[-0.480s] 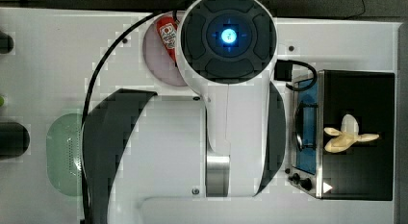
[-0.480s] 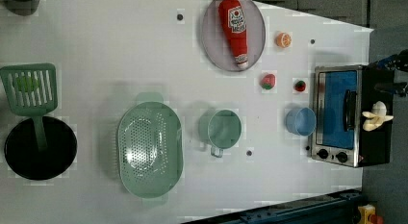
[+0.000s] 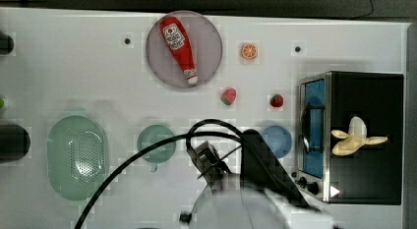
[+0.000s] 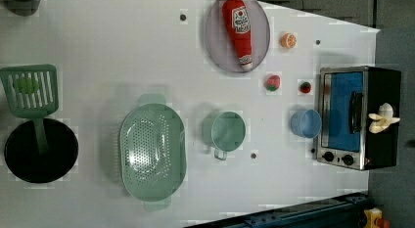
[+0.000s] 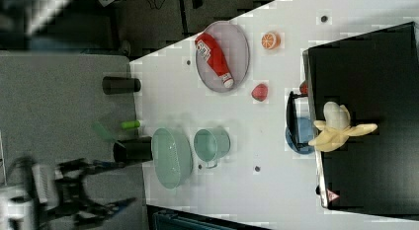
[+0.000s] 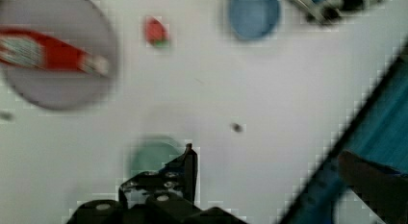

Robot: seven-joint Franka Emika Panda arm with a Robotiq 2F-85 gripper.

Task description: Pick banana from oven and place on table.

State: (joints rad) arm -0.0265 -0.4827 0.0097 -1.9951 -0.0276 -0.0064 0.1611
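Observation:
The pale banana (image 3: 358, 138) (image 4: 384, 118) (image 5: 338, 127) lies with its peel splayed on the black roof of the oven (image 3: 366, 91) (image 4: 342, 115) (image 5: 375, 67). The oven stands at the top view's right on the white table (image 3: 74, 67), its blue glass door shut. My arm (image 3: 246, 194) reaches in from the top view's bottom edge, left of the oven and apart from it. In the wrist view my gripper (image 6: 159, 178) hangs high over the table above a teal cup (image 6: 154, 156), open, with nothing between its fingers.
A ketchup bottle (image 3: 179, 47) lies on a grey plate (image 3: 206, 57). An orange slice (image 3: 249, 51), two small red fruits (image 3: 228, 96) (image 3: 277, 100), a blue bowl (image 3: 278, 140), the teal cup (image 3: 156, 143) and a green colander (image 3: 77, 157) dot the table. A spatula (image 4: 29, 91) stands in a black holder (image 4: 41, 152).
My arm has swung from the middle of the top view down to its bottom edge, uncovering the plate, cup and blue bowl. The banana and oven have not moved.

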